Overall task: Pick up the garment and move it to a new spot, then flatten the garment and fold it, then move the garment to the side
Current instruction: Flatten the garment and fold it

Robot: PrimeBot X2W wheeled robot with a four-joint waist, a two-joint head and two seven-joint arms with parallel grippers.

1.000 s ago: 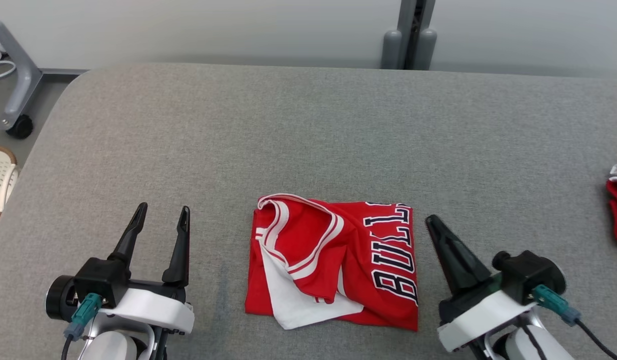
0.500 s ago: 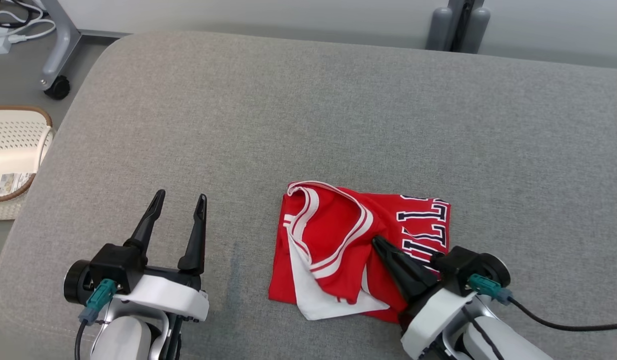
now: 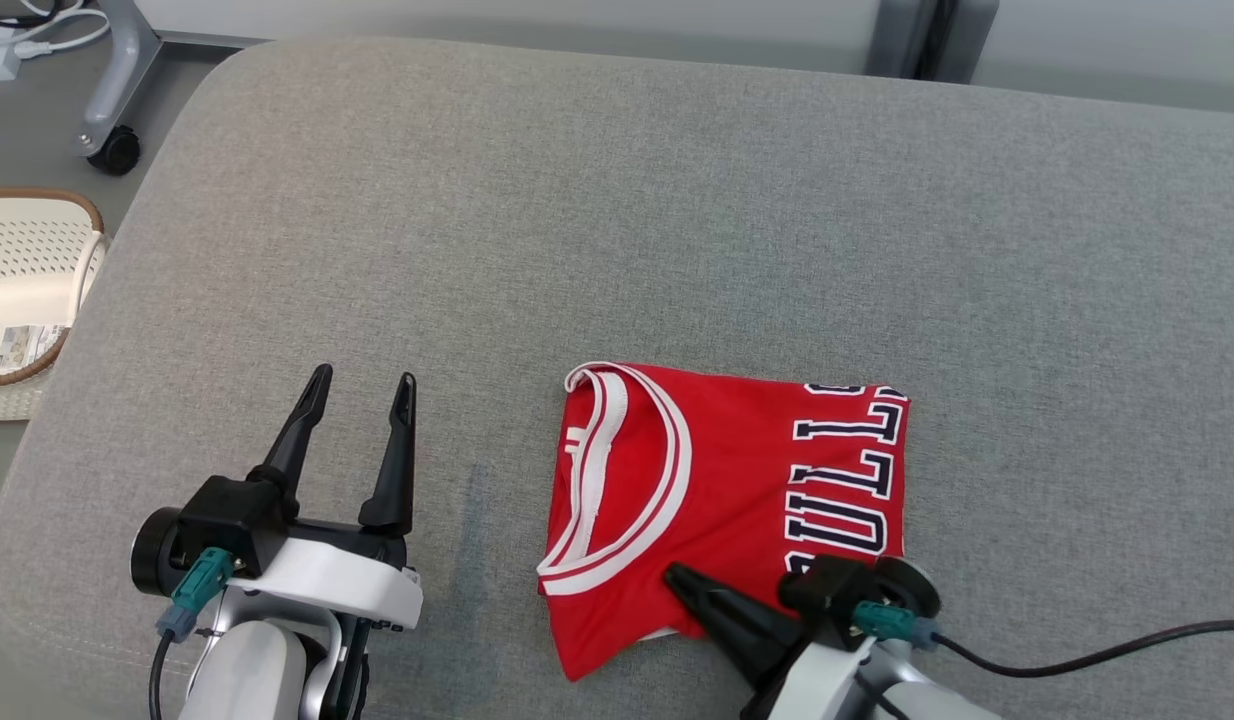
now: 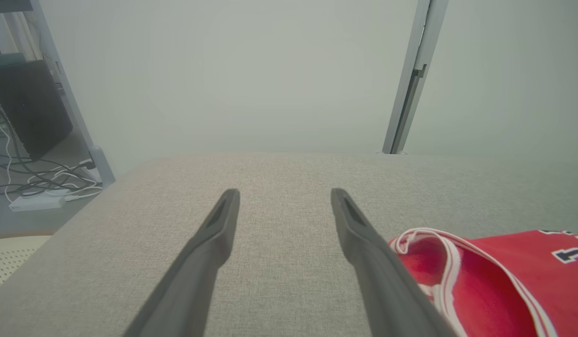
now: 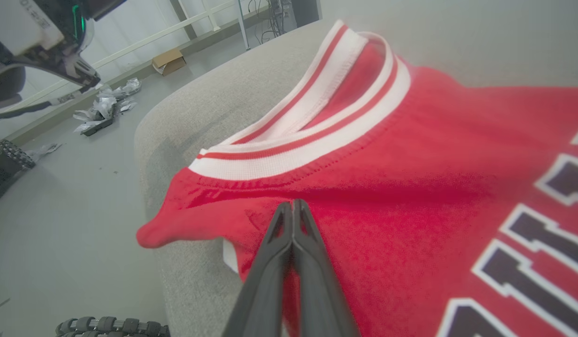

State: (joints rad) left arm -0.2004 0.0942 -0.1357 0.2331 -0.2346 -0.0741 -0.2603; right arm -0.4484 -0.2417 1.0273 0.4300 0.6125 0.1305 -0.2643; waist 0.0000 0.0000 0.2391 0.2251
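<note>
The garment [image 3: 737, 480] is a red jersey with white trim and dark lettering, lying folded in a rough square on the grey padded table [image 3: 617, 220]. My right gripper [image 3: 674, 577] is shut, its tip lying on the jersey's near part just below the neckline trim. In the right wrist view the closed fingertips [image 5: 292, 204] press on the red cloth [image 5: 411, 164] with nothing pinched between them. My left gripper [image 3: 365, 375] stands open over bare table, left of the jersey and apart from it. The left wrist view has its fingers [image 4: 284, 192] spread, the jersey's collar [image 4: 481, 276] just to their right.
A white perforated basket [image 3: 17, 290] sits on the floor past the table's left edge, with a wheeled stand leg [image 3: 112, 150] behind it. A grey post [image 3: 927, 35] rises behind the table's far edge. A black cable [image 3: 1097, 655] trails from my right wrist.
The head camera has turned left. My shut right gripper swept leftward over the jersey's near part; the rumpled white flap is gone and the top lies smooth. The left gripper stayed open.
</note>
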